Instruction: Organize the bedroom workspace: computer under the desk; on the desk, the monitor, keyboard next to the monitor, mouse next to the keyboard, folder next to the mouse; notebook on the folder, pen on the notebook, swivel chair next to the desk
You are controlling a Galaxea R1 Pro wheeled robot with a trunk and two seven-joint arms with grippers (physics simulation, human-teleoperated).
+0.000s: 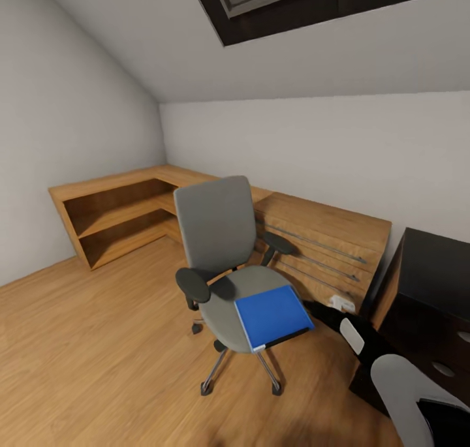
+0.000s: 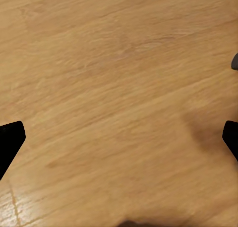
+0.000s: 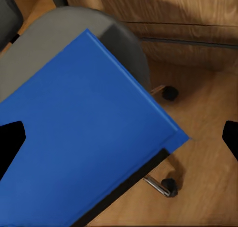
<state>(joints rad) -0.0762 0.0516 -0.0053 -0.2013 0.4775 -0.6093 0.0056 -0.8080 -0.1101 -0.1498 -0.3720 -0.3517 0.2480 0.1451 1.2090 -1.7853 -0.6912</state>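
Attic bedroom, wooden floor: the swivel chair [image 1: 225, 264] stands left of the desk [image 1: 434, 303], the folder [image 1: 271, 316] overhanging its seat's front edge. My right gripper [image 3: 119, 140] hovers spread above it; a clumsy nudge could tip it off.

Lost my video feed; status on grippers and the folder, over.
Both grippers open, empty: right gripper above the folder, left gripper over bare floor. Folder flat on swivel chair seat, overhanging its front edge. Nothing on top.
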